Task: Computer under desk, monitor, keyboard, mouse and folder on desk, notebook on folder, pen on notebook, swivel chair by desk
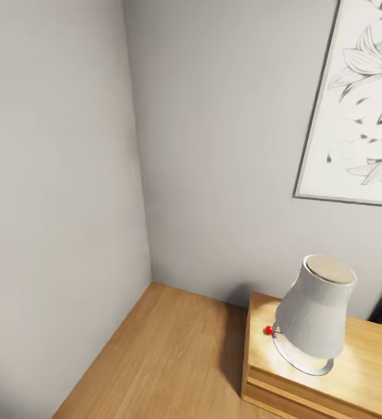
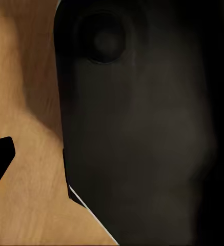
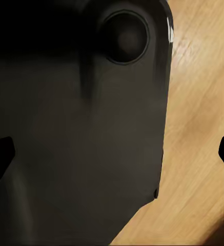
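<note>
A grey corner, a lamp [image 1: 318, 314] on a wood cabinet [image 1: 365, 372], a lily print [image 1: 363, 99] (no writing legible). Wood floor [image 1: 173, 355] below. Each end effector's opening: cannot tell.

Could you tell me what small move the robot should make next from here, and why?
Probably turn the base and head away from this corner to look for the desk. The head view faces grey walls, a framed flower drawing and a white lamp on a low light-wood cabinet; both wrist views look down at wooden floor.
</note>
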### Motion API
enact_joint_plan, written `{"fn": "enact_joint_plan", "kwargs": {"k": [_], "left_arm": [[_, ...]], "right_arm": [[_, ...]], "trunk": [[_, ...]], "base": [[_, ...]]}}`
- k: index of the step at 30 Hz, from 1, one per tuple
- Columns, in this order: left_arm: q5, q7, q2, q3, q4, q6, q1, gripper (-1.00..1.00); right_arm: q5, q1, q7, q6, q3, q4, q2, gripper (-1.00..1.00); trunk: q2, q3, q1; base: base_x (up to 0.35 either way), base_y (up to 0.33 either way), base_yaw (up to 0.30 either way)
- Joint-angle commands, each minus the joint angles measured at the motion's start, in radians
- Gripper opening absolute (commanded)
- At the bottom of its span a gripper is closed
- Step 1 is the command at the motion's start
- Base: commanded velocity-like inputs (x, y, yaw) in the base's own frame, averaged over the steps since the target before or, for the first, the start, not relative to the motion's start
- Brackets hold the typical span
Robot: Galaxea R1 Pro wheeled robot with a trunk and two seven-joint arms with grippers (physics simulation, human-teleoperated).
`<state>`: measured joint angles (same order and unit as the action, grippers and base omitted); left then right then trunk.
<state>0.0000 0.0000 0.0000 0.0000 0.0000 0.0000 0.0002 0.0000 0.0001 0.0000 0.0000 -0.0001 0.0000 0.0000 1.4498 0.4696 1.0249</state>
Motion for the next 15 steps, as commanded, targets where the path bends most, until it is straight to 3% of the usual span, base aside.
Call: {"fn": "enact_joint_plan", "kwargs": {"k": [1, 10, 15], "left_arm": [[0.0, 0.0, 0.0, 0.0, 0.0, 0.0, 0.0, 1.0], [-0.001, -0.005, -0.051, 0.002, -0.023, -0.005, -0.002, 1.0], [-0.001, -0.005, -0.059, 0.002, -0.024, -0.005, -0.002, 1.0]], "right_arm": [[0.0, 0.0, 0.0, 0.0, 0.0, 0.0, 0.0, 1.0], [-0.002, -0.006, -0.005, -0.026, 0.001, -0.01, 0.036, 1.0], [-0.002, -0.006, -0.005, -0.054, 0.002, -0.009, 0.028, 1.0]], "trunk": [[0.0, 0.0, 0.0], [-0.056, -0.025, -0.031], [-0.091, -0.04, -0.05]], "base": [[0.0, 0.0, 0.0], [0.0, 0.0, 0.0], [0.0, 0.0, 0.0]]}}
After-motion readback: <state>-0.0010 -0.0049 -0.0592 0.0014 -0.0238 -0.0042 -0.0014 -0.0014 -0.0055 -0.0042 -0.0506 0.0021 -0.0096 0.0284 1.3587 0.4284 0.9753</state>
